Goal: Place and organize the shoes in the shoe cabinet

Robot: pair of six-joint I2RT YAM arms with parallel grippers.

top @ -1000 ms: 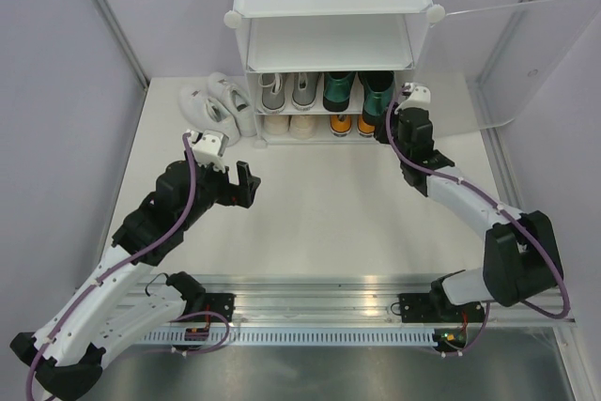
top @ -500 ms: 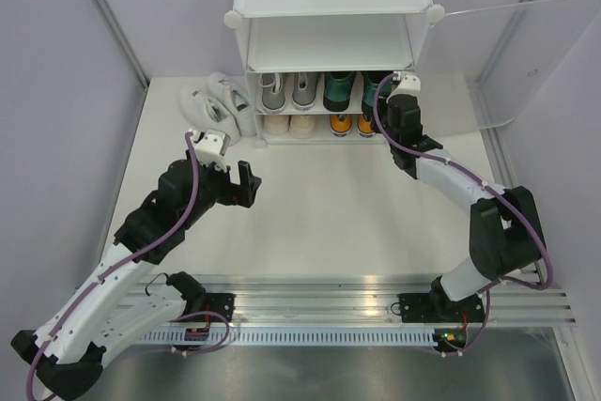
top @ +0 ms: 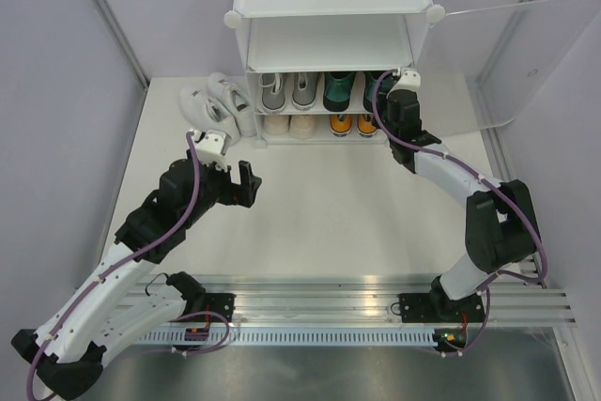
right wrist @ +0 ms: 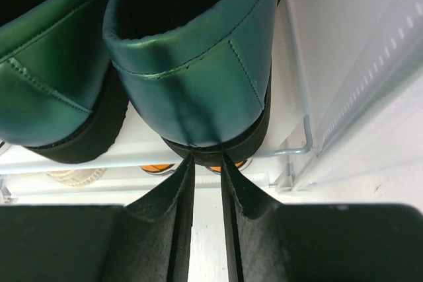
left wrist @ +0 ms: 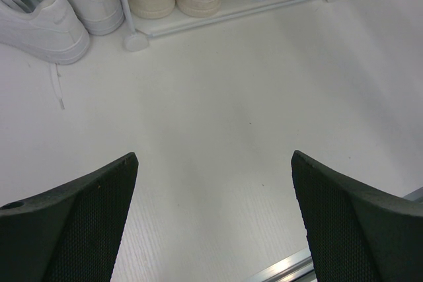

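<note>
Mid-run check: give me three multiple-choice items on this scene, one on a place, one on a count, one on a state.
1. Where are the white sneakers? A) on the table left of the shoe cabinet B) on its top shelf C) on its bottom shelf
2. How many pairs stand inside the cabinet? A) two B) four C) five
3. How is the left claw? A) wide open, empty B) shut on a sneaker C) shut on a lace
1 A: they lie outside its left wall. 2 B: grey pair and green pair above, cream pair and orange pair below. 3 A: its fingers stand far apart, nothing between them.
</note>
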